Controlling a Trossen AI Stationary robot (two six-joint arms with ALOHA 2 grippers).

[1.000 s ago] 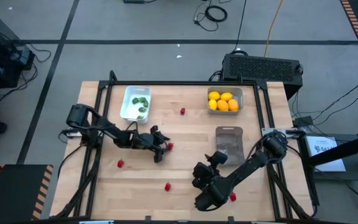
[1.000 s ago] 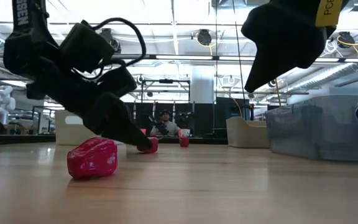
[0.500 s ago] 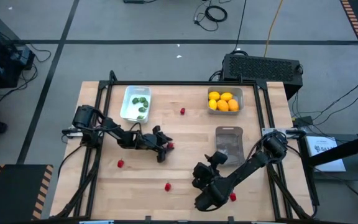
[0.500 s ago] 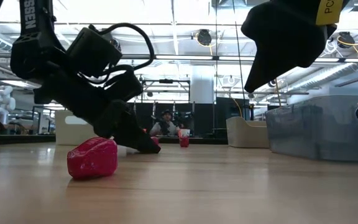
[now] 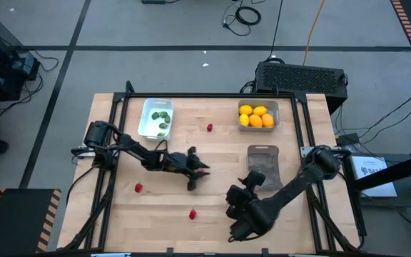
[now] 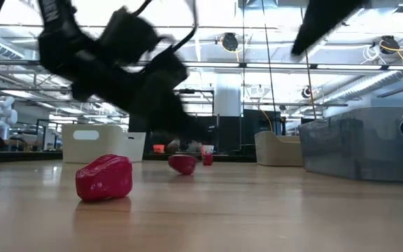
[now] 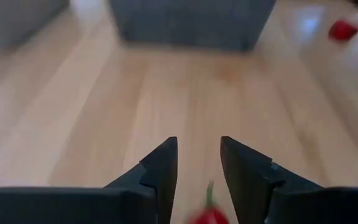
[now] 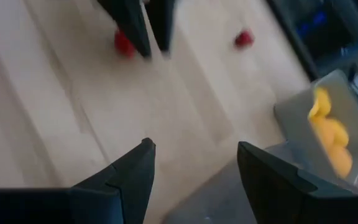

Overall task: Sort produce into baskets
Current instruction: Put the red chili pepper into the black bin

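The left pincer (image 5: 200,171) is empty, with a red berry (image 7: 209,214) below its partly closed fingers. Small, light and probably slick, it wants a mid-body pinch. The right pincer (image 8: 194,163) hangs open.

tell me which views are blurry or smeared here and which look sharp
High view: sharp across the table, with the yellow fruits crisp in their tray. Low view: the near red piece is sharp, while the left arm is streaked by motion. Left wrist view: the dark grey tray and the red piece are soft. Right wrist view: everything beyond the fingers is smeared.
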